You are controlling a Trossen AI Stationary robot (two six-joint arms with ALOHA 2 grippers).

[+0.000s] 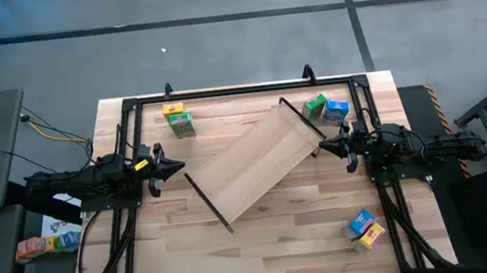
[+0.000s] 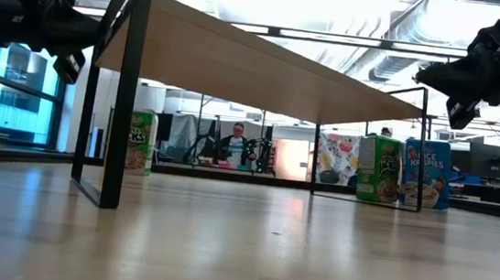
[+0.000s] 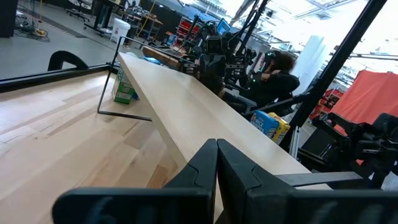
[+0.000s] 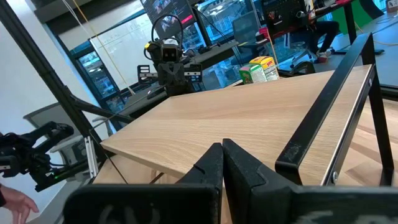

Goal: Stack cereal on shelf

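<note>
- The shelf point(image 1: 257, 161) stands on its black brackets across the middle of the worktop point(image 1: 284, 251), turned on a slant, one short end toward the far right corner and the other toward the near left. Its top is bare, so by my reading no box has been stacked yet.
- The cereal sits in three pairs round it: a yellow and green pair point(image 1: 177, 119) near the far left corner, a green and blue pair point(image 1: 326, 109) just beside the shelf's far short end, and a blue and yellow pair point(image 1: 363, 228) near the near right corner.
- Each pair is well clear of the board's top, likely laid out as stock to be fetched one at a time.
- The left gripper point(image 1: 174, 168) hovers at the left edge, fingers pressed together on nothing, pointed at the shelf's near end.
- The right gripper point(image 1: 329, 148) hovers at the right edge by the shelf's far end, fingers likewise together and empty; the green and blue pair looks the easiest first pick.
</note>
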